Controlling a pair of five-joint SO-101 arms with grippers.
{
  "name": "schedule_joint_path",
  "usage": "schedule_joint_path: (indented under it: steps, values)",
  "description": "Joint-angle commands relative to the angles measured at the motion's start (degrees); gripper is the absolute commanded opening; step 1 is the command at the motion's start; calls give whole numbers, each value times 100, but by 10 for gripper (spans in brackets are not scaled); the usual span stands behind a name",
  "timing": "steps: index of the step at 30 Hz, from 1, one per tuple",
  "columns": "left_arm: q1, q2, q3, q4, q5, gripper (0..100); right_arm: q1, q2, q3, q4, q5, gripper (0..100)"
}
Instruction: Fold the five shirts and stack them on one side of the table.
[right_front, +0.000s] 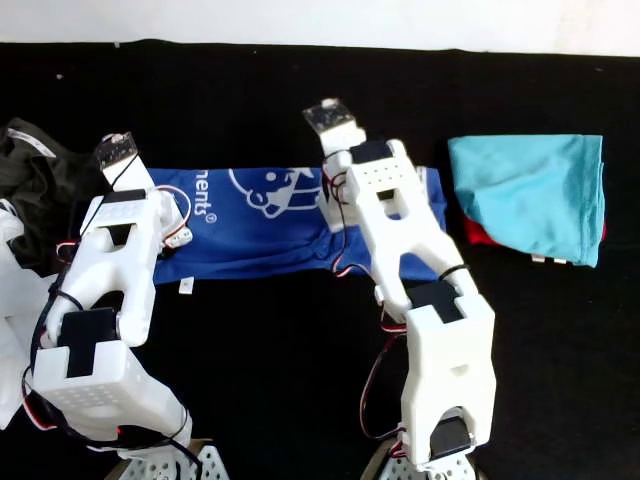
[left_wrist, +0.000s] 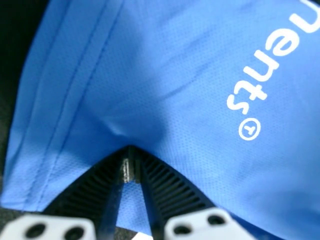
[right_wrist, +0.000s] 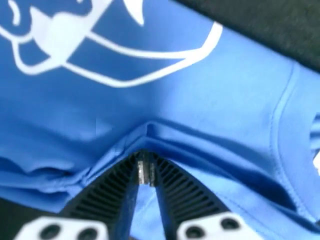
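Pinching the blue shirt (right_front: 260, 225) at two well-apart spots, the left gripper (left_wrist: 131, 170) and right gripper (right_wrist: 145, 172) close tight on cloth, probably to fold it where it lies mid-way across the table (right_front: 280, 340), beside the folded teal shirt (right_front: 535, 195).

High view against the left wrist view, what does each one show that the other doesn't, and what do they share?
The high view adds a folded teal shirt lying on a red shirt on the right side, and a dark clothes pile on the left. The left wrist view adds the left end effector pinched shut on a fold of cloth, plus the hem stitching. Both share the blue shirt with its white lettering.
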Motion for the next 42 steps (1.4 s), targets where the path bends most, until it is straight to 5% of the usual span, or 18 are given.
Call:
schedule_joint_path:
  steps: [1, 12, 20, 30, 42]
  values:
    - [57, 31, -127, -18, 0, 9, -31, -374, 4, -242, 53, 5]
    - [57, 31, -127, -18, 0, 9, -48, -330, -541, 1191, 62, 148]
    - [57, 31, -127, -18, 0, 9, -48, -365, -690, 1279, 53, 149]
    - [57, 31, -127, -18, 0, 9, -312, -312, -1842, 2721, 88, 149]
    - [57, 31, -127, -18, 0, 9, -391, -303, -963, 1947, 97, 167]
